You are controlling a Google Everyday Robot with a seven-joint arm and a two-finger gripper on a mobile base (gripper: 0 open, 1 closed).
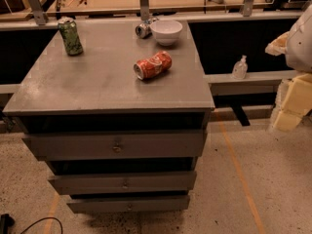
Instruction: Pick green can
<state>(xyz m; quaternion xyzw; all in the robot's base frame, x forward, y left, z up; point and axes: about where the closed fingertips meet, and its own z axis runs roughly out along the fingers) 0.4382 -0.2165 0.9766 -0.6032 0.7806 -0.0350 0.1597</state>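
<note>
The green can (70, 36) stands upright at the far left corner of the grey cabinet top (92, 84). It has a green body with dark speckles and a silver top rim. My gripper (291, 104) shows as white and pale yellow parts at the right edge of the view. It is off the cabinet, well to the right of the can and higher than the top. Nothing is seen in it.
A crushed red-orange can (152, 65) lies on its side mid-top. A white bowl (166, 31) and a small silver can (143, 30) sit at the far edge. A clear bottle (239, 68) stands on a ledge to the right. Drawers are below, and a wooden bench behind.
</note>
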